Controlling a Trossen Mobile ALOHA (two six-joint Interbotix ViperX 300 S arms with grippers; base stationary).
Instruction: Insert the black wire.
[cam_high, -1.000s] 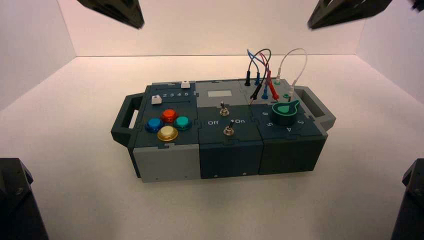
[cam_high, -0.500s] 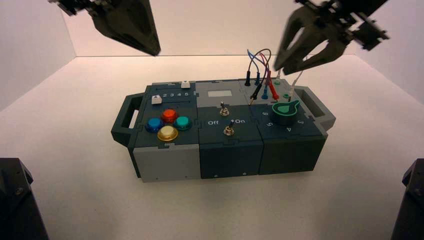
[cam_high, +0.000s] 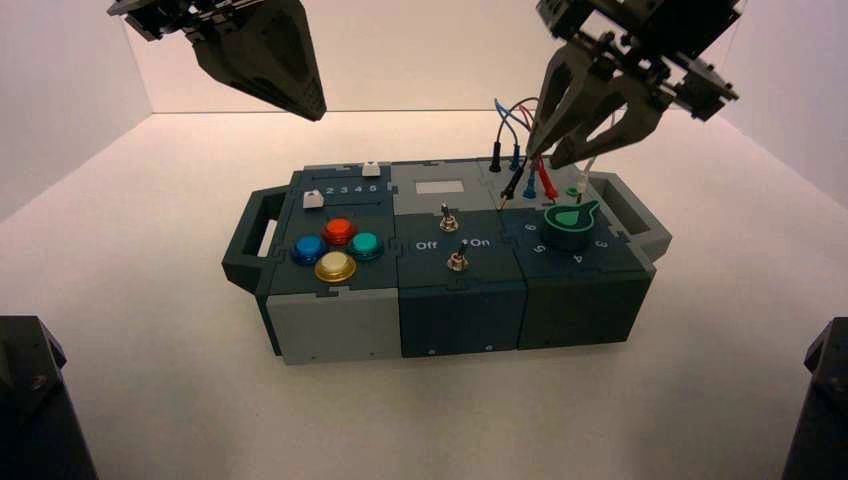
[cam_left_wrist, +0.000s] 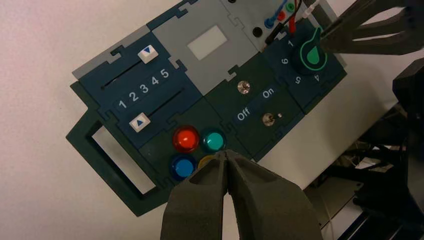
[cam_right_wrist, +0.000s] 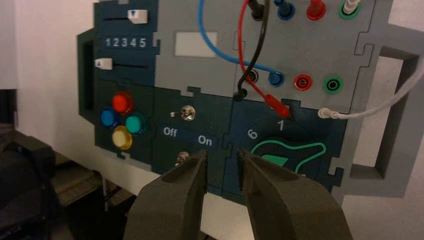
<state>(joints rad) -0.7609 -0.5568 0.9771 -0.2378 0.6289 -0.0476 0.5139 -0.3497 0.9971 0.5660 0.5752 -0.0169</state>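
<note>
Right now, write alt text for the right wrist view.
Open jaws of the right gripper hover over a box; the black wire has one plug in a socket and its other plug loose beside the black socket.

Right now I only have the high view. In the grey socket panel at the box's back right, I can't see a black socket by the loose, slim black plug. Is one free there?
Observer: Yes. The left wrist view shows an empty black round socket beside the loose black plug.
Operator: And is anything between the tips of the right gripper?
Observer: No. The right wrist view shows the right gripper open, with nothing between its fingertips.
Operator: How does the left gripper stand?
Observer: Its own wrist view shows the left gripper shut, above the box's left part, by the round buttons.
</note>
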